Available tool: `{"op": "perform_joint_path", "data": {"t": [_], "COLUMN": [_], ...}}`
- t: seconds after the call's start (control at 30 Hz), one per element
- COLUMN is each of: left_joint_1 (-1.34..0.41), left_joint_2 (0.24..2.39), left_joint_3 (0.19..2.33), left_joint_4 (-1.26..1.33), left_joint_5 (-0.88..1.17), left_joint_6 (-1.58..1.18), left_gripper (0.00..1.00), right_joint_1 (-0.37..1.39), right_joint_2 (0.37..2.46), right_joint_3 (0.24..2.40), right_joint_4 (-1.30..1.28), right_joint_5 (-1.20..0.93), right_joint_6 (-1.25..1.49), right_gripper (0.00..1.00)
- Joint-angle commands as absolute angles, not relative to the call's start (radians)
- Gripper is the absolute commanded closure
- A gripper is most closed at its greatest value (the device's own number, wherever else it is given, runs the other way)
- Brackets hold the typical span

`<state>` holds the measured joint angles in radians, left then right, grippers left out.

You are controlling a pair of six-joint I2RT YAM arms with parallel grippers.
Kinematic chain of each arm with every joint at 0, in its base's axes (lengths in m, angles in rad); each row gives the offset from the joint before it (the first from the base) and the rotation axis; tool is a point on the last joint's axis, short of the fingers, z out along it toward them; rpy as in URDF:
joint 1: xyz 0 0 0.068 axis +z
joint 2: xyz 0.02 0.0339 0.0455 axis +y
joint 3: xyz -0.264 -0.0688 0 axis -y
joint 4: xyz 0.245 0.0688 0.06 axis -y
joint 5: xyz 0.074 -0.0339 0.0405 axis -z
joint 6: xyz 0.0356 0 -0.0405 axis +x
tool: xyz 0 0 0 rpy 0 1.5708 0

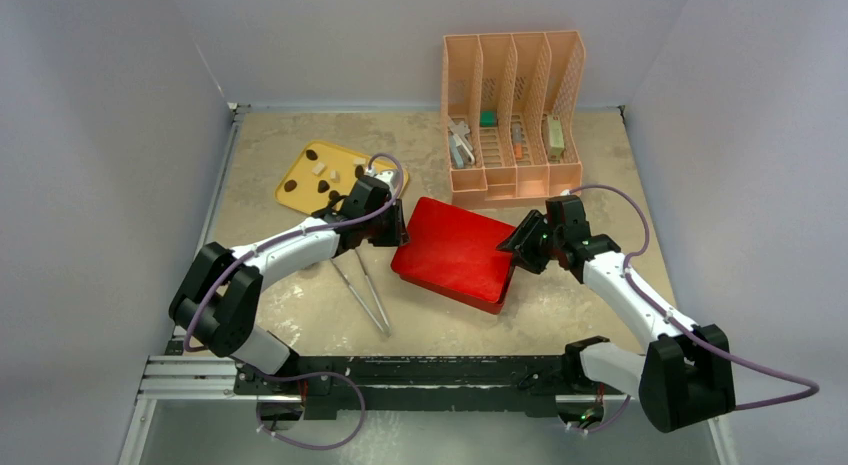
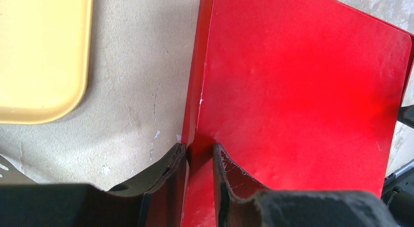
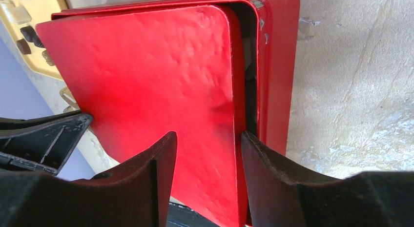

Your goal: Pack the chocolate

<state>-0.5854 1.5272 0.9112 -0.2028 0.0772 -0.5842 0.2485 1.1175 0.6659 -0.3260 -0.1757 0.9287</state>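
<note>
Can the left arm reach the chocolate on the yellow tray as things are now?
Probably not at once. The left hand grips the edge of the red lid, so it is busy. The chocolate on the yellow tray lies close beside it, with nothing between.

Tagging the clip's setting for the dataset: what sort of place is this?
Probably a lab test cell: plain panel walls box in the table, left arm and right arm sit on a rail, with staged props like the red box.
</note>
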Motion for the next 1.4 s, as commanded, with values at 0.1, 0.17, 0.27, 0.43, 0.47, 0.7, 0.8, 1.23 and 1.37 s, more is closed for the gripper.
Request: {"op": "perform_joint_path", "data": {"t": [0.1, 0.17, 0.27, 0.43, 0.47, 0.7, 0.8, 1.23, 1.37], "left_joint_1": [-0.572, -0.572, -0.572, -0.572, -0.572, -0.572, -0.572, -0.595, -0.609], "left_joint_2": [1.523, 1.524, 1.523, 1.533, 1.536, 1.545, 1.545, 1.593, 1.595], "left_joint_3": [0.879, 0.879, 0.880, 0.884, 0.885, 0.904, 0.912, 0.943, 0.945], "left_joint_4": [-0.288, -0.290, -0.290, -0.285, -0.282, -0.223, -0.176, -0.073, -0.070], "left_joint_5": [0.003, 0.003, 0.003, 0.003, 0.005, 0.109, 0.166, 0.288, 0.290], "left_joint_6": [-0.574, -0.575, -0.575, -0.574, -0.574, -0.568, -0.576, -0.595, -0.587], "left_gripper": [0.76, 0.77, 0.77, 0.77, 0.77, 0.78, 0.78, 0.80, 0.80], "right_joint_1": [0.257, 0.260, 0.264, 0.269, 0.270, 0.269, 0.269, 0.269, 0.270], "right_joint_2": [1.160, 1.172, 1.194, 1.223, 1.226, 1.189, 1.147, 1.048, 1.041], "right_joint_3": [0.693, 0.696, 0.701, 0.702, 0.702, 0.675, 0.661, 0.620, 0.620], "right_joint_4": [-0.298, -0.295, -0.289, -0.255, -0.248, -0.187, -0.194, -0.269, -0.285], "right_joint_5": [-0.167, -0.163, -0.165, -0.197, -0.203, -0.238, -0.210, -0.140, -0.114], "right_joint_6": [0.926, 0.924, 0.921, 0.928, 0.932, 0.939, 0.938, 0.926, 0.917], "right_gripper": [0.44, 0.44, 0.43, 0.43, 0.43, 0.51, 0.54, 0.59, 0.58]}}
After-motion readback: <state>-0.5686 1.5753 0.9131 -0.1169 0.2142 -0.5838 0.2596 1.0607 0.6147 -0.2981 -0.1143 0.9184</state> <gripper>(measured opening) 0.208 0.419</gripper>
